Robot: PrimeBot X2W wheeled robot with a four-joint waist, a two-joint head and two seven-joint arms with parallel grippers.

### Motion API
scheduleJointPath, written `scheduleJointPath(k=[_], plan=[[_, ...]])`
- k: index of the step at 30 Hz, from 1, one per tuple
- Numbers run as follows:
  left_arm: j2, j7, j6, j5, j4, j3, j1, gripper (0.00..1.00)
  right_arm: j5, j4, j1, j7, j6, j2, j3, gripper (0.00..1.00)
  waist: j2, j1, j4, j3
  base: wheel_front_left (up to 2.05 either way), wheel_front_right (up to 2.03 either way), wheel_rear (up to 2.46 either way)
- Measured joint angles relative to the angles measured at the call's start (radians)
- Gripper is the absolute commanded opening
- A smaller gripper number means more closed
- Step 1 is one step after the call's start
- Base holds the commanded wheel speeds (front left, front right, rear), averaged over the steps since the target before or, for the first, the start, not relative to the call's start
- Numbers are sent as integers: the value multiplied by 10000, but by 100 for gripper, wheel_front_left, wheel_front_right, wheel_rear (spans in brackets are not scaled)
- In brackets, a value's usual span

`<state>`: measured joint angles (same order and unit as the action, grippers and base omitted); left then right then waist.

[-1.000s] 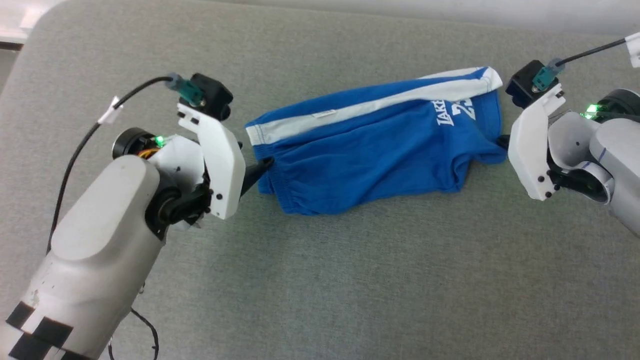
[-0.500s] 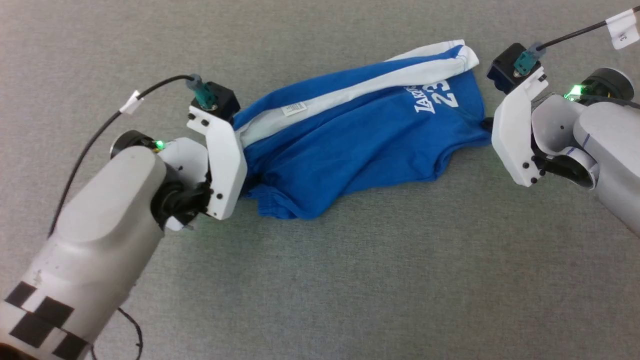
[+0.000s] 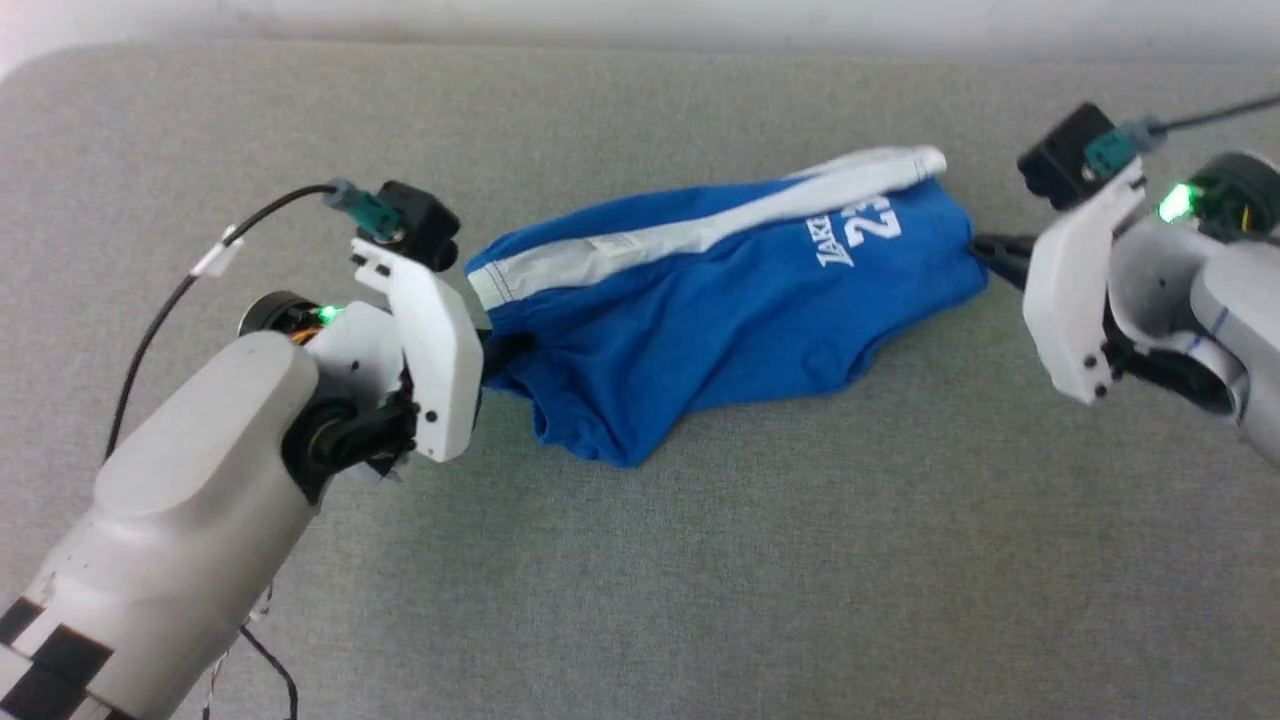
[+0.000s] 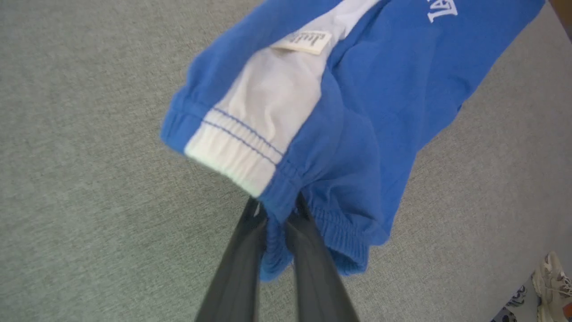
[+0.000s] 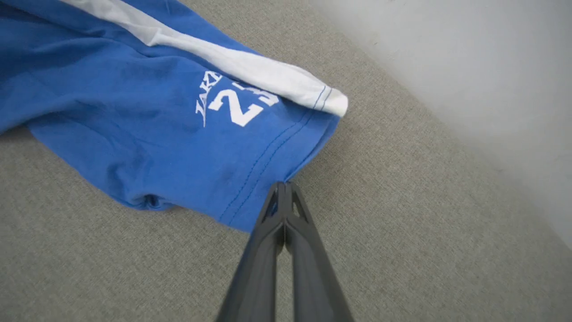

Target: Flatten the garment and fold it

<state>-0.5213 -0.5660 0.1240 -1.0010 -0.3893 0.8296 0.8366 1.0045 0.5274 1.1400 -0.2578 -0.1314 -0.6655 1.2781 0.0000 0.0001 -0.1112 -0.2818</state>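
Now left jaws clamp garment (image 3: 700,300) waistband (image 4: 330,223), right jaws pinch hem (image 5: 263,174); surface (image 3: 760,560) wide around.

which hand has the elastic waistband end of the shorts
The left hand: it pinches the gathered waistband of the shorts. The right hand grips the leg hem near the 23 print instead.

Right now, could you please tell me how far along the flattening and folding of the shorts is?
Done: nothing is folded. The garment lies bunched and creased on the grey surface. In hand: the left gripper is shut on the waistband, and the right gripper appears pinched on the leg hem, so a stretch between them looks likely. Left: spreading it flat, then the fold.
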Motion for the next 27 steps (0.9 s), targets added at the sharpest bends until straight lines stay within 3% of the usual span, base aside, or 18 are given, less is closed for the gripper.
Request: scheduleJointPath(k=[8, 16, 22, 27], plan=[[-842, 652, 0, -1099, 642, -171, -1235, 0, 211, -2094, -1348, 748, -2, -1409, 8, 0, 0, -2, 119, 1022, 0, 0, 0], [-1108, 767, 0, -1553, 1210, -115, -2244, 0, 443, -3386, -3147, 1135, -2, -2681, -134, 0, 0, -4, 348, 1799, 0, 0, 0], [-1101, 1108, -4, -1283, 1216, 236, -2781, 0, 523, -3490, -4512, 1202, -2, -2754, -397, 0, 0, -3, 680, 1868, 0, 0, 0], [-1037, 1444, -4, -880, 692, 516, -2983, 0, 454, -2658, -5108, 1202, -2, -2075, -734, 0, 0, 0, 823, 1596, 0, 0, 0]])
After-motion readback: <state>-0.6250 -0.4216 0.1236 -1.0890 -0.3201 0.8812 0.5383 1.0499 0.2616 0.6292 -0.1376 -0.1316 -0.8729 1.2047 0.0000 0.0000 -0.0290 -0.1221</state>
